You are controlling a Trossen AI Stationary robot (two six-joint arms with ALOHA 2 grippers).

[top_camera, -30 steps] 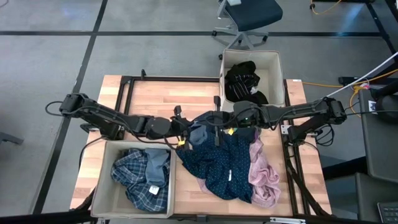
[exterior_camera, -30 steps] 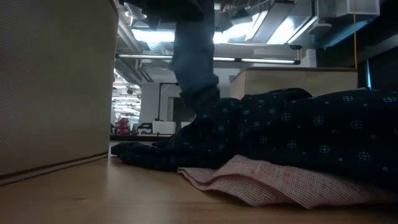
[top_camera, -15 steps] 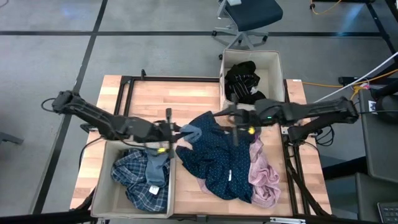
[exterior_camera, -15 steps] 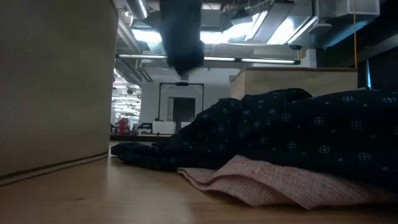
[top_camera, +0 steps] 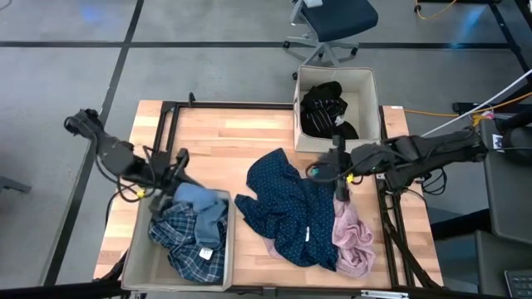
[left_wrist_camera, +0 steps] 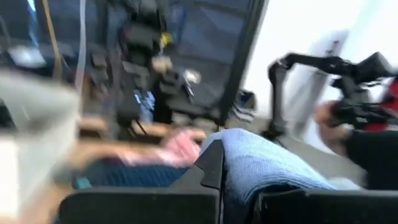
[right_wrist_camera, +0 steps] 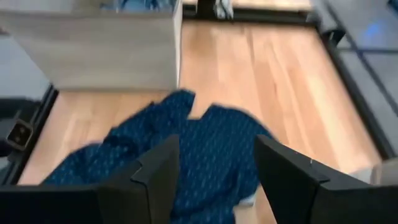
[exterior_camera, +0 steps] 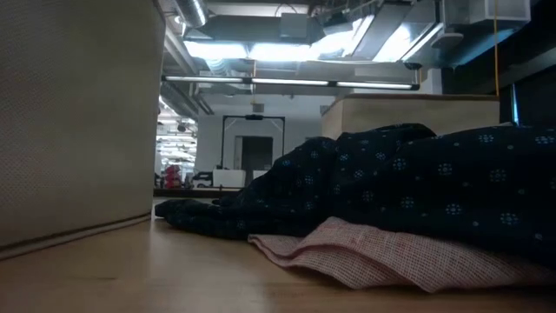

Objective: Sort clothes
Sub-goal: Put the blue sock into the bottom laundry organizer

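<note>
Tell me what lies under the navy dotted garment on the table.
A pale pink garment pokes out from beneath the navy dotted garment along its right and front edges, resting on the wooden table. How far the pink runs underneath, and whether anything else lies there, is hidden.

A grey floor [top_camera: 66,75] crossed by dark lines surrounds the wooden table [top_camera: 224,133]; an office chair [top_camera: 332,21] stands beyond.

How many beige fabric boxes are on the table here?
2. One beige square fabric box stands at the table's far edge, right of centre, holding black clothing. The other beige fabric box sits at the near left corner, holding the blue plaid shirt. No others show.
</note>
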